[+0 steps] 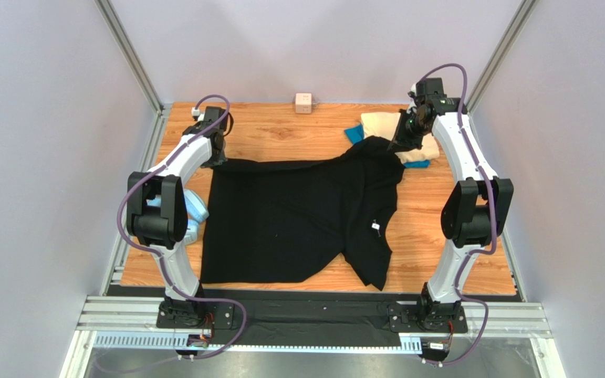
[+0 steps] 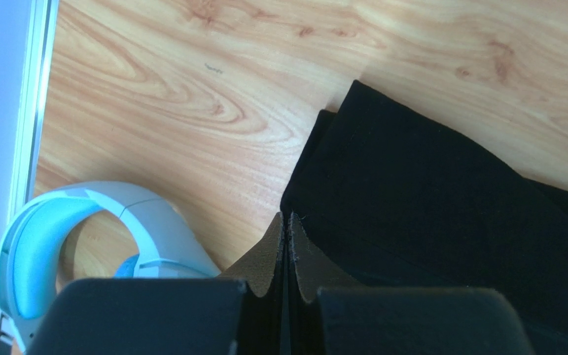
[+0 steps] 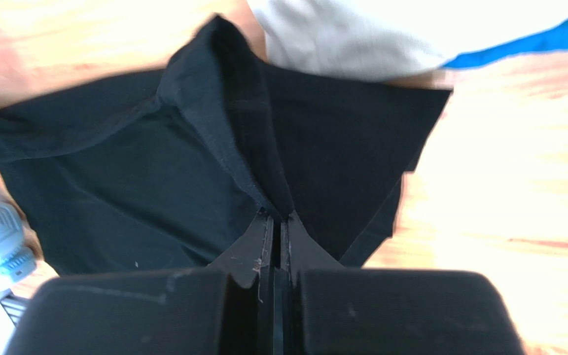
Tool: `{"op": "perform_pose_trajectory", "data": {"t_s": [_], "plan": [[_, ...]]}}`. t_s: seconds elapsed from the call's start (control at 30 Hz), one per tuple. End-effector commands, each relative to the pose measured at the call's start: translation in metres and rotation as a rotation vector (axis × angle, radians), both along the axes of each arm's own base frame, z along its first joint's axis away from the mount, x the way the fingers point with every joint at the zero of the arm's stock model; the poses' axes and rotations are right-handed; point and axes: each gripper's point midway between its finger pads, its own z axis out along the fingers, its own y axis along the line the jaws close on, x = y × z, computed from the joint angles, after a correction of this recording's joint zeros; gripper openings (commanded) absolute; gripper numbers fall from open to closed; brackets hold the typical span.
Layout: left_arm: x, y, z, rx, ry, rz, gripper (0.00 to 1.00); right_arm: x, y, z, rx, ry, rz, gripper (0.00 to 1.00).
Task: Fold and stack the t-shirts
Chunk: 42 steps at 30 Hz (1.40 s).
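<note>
Black t-shirt (image 1: 290, 213) spread mid-surface (image 1: 282, 130), near hem by arm bases, right side rumpled, flapped over itself. Light-blue ring (image 1: 195, 209) just beside shirt's left edge. Left pincer (image 2: 287, 222) pinched shut on far-left corner. Right pincer (image 3: 279, 218) clamped on bunched far-right edge, cloth lifted there.

Step, I reckon: straightening black shirt ahead of first fold. Next move calls for even pull from both arms to flatten right flap.

Beyond: cream t-shirt (image 1: 381, 124) and blue t-shirt (image 1: 354, 134) together far right; pink cube (image 1: 304, 102) at far edge. No bin, tray or box in view.

No readable text; small white tag (image 1: 376, 227) on black t-shirt (image 1: 282, 220) — illegible.
</note>
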Motion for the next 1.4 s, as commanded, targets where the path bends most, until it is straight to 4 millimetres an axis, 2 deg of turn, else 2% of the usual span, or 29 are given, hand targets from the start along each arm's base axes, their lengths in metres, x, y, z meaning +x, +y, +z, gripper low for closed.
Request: {"op": "perform_pose_trajectory", "data": {"t_s": [0.0, 0.13, 0.33, 0.6, 0.73, 0.9, 1.0, 1.27, 1.3, 1.33, 1.37], "plan": [[-0.011, 0.008, 0.008, 0.036, 0.033, -0.002, 0.00, -0.023, -0.005, -0.001, -0.022, 0.039, 0.014, 0.00], [-0.018, 0.011, 0.009, 0.043, 0.039, 0.000, 0.00, -0.041, -0.007, -0.008, -0.030, 0.100, 0.017, 0.00], [-0.025, 0.013, 0.008, 0.034, 0.057, -0.002, 0.00, -0.063, -0.011, -0.006, -0.049, 0.106, 0.010, 0.00], [-0.029, 0.010, 0.021, 0.012, 0.025, -0.010, 0.00, -0.077, -0.012, -0.001, -0.044, 0.107, 0.001, 0.00], [-0.034, 0.010, 0.014, 0.012, 0.060, -0.014, 0.00, -0.082, -0.010, -0.008, -0.037, 0.135, 0.007, 0.00], [-0.045, 0.002, -0.003, -0.037, 0.114, -0.020, 0.00, -0.090, -0.008, -0.029, -0.028, 0.221, 0.016, 0.00], [-0.053, 0.000, -0.018, -0.052, 0.163, -0.012, 0.00, -0.090, -0.007, -0.032, -0.022, 0.234, 0.016, 0.00], [-0.064, 0.004, -0.027, -0.032, 0.238, 0.044, 0.00, -0.089, -0.003, -0.037, -0.002, 0.260, 0.021, 0.00], [-0.064, 0.003, -0.026, -0.035, 0.239, 0.050, 0.01, -0.089, -0.003, -0.036, -0.001, 0.261, 0.023, 0.02], [-0.067, 0.005, -0.024, -0.030, 0.249, 0.058, 0.10, -0.090, -0.003, -0.035, -0.001, 0.258, 0.023, 0.04], [-0.068, 0.005, -0.022, -0.031, 0.248, 0.061, 0.14, -0.091, -0.003, -0.034, -0.003, 0.260, 0.021, 0.08]]}}
